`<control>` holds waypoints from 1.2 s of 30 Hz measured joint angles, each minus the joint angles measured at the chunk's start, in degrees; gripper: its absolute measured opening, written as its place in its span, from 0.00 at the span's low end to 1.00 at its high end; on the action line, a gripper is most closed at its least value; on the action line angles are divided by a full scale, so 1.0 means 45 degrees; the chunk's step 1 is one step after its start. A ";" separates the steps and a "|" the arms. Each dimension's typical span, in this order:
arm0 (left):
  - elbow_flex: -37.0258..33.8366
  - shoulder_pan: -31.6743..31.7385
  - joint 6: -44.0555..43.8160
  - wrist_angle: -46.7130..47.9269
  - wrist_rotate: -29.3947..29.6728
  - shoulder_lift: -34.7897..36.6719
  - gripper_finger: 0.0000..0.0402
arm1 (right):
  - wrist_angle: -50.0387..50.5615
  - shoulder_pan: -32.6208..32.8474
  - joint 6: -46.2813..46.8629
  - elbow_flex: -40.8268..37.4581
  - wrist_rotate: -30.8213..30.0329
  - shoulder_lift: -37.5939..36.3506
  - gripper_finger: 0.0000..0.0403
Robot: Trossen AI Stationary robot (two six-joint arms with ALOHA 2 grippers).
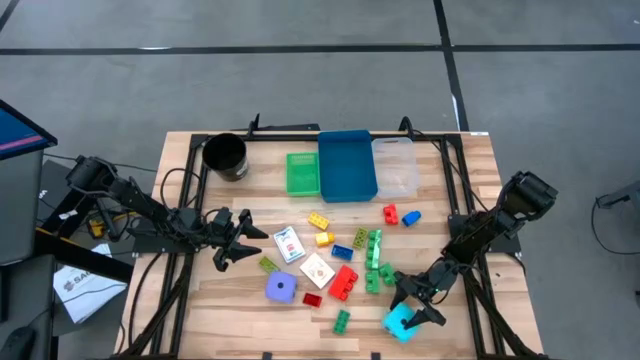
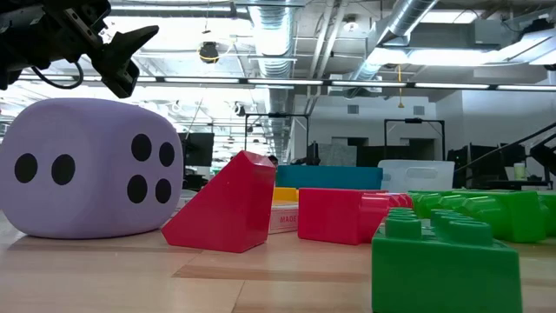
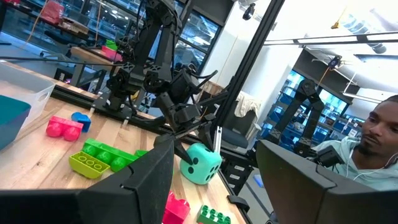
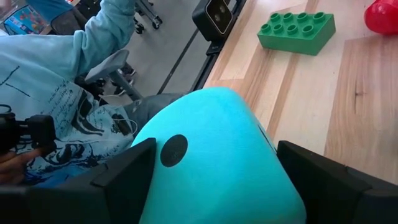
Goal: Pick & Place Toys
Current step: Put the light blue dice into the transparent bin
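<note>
The left gripper (image 1: 238, 243) is seen left of the purple die (image 1: 281, 288), above the table (image 1: 200, 310) and clear of every toy; its fingers are partly open and nothing is held between them. In the low view the same fingers (image 2: 122, 52) hang above the purple die (image 2: 91, 167), apart from it. The black cup (image 1: 225, 155) stands far behind the purple die, near the table's back left corner. A small yellow-green brick (image 1: 268, 264) lies just behind the purple die, and two white card packs (image 1: 288, 245) (image 1: 317, 269) lie behind it and to its right. Right of the purple die are found a small red brick (image 1: 312, 299), a larger red brick (image 1: 343, 282) and a green brick (image 1: 342, 320). Yellow bricks (image 1: 319, 221) and a blue brick (image 1: 343, 252) lie further back, with a row of green bricks (image 1: 374, 250) to their right. Behind all these, the green tray (image 1: 302, 173), the blue tray (image 1: 347, 165) and the clear tray (image 1: 397, 166) are lined up along the back edge. A red brick (image 1: 389, 213) and a blue brick (image 1: 411, 217) lie in front of the clear tray. Far right of the purple die, at the table's front edge, the cyan die (image 1: 400, 321) is bracketed by the right gripper (image 1: 412, 310), whose fingers (image 4: 124, 171) are spread wide on either side of it; whether they press on it cannot be told. A person (image 4: 68, 106) in a light blue sweatshirt is seated beyond that edge.
</note>
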State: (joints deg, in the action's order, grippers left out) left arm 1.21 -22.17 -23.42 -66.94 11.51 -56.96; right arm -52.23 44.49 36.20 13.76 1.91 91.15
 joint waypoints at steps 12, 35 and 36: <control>0.0000 0.0000 0.0000 0.0000 0.0000 0.0001 0.56 | -0.0806 0.0024 -0.0580 -0.0058 0.1005 -0.0263 0.78; 0.0000 0.0000 0.0000 0.0000 0.0000 0.0000 0.56 | 0.2821 -0.0928 -0.1923 -0.0019 0.0493 -0.3149 0.62; -0.0005 0.0000 0.0000 0.0000 0.0000 0.0002 0.56 | 0.2963 -0.0928 -0.2160 -0.0019 0.0467 -0.3147 0.62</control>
State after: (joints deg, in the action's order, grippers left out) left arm 1.19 -22.17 -23.42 -66.94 11.51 -56.95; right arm -38.90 40.32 26.48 13.67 4.02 76.99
